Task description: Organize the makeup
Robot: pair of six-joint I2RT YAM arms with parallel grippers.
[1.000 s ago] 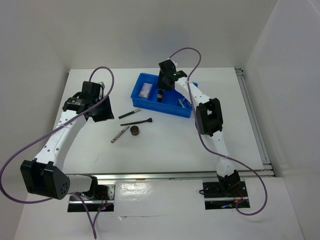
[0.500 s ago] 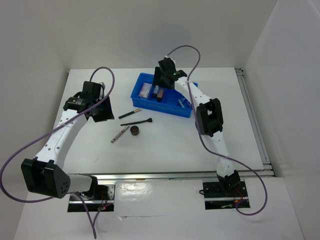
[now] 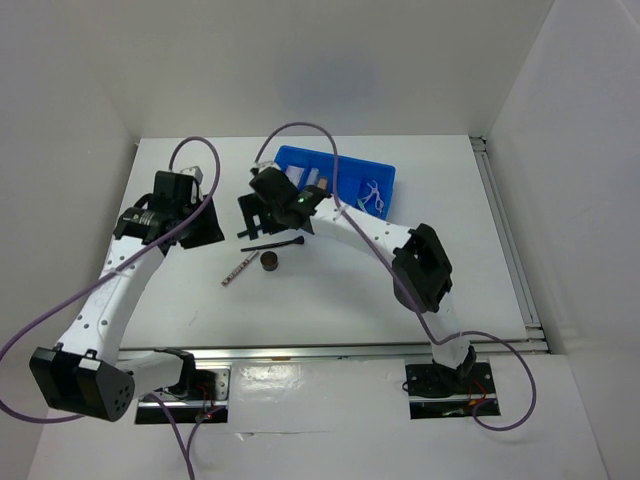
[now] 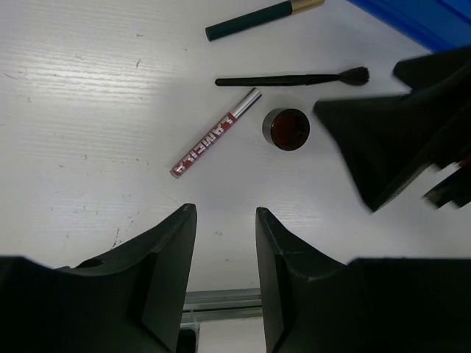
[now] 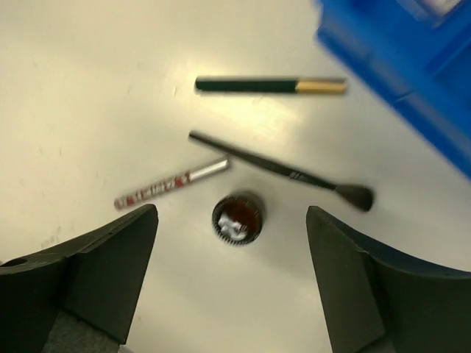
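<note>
On the white table (image 3: 470,240), the blue tray (image 3: 350,170) sat at the far side, with pale tools (image 3: 372,192) in its right end. The right gripper (image 5: 229,213) hung wide open and empty above the green pencil (image 5: 268,85), black brush (image 5: 280,170), red-lettered tube (image 5: 171,182) and brown pot (image 5: 237,218), which lay near and left of the tray. The left gripper (image 4: 224,220) stood partly open and empty.

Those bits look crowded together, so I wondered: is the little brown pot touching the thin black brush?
Apart. The left wrist view shows a plain gap between the brown pot and the black brush lying beyond it.
</note>
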